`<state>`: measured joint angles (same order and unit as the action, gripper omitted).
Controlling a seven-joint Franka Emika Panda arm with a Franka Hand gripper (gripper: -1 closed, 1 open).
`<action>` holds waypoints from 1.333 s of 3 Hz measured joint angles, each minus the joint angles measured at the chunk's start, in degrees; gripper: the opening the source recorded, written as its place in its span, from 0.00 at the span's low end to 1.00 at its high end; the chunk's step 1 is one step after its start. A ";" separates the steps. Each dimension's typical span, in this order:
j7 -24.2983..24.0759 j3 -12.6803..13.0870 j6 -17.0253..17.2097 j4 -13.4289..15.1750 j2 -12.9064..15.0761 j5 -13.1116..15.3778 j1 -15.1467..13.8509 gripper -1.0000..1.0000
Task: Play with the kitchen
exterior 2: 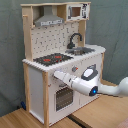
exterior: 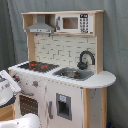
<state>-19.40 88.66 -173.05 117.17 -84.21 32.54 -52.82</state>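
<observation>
The arm is cut off at the first exterior view's left edge, and its gripper is hidden there. The toy kitchen is seen standing upright before a grey curtain, long axis vertical. In the second exterior view, the gripper is shown at the oven front; whether its fingers are parted cannot be told.

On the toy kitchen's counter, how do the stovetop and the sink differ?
The stovetop is a flat black panel with red burner rings; the sink is a sunken grey basin. A black faucet arches over the sink, while a grey hood hangs above the stovetop. Both are set into the same white countertop.
</observation>
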 joint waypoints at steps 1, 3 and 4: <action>-6.04 0.00 -0.01 0.00 0.00 -0.01 0.00 0.00; -16.06 0.00 -0.31 0.00 -0.01 -0.02 0.04 0.00; -16.06 0.00 -0.39 0.00 -0.01 -0.02 0.05 1.00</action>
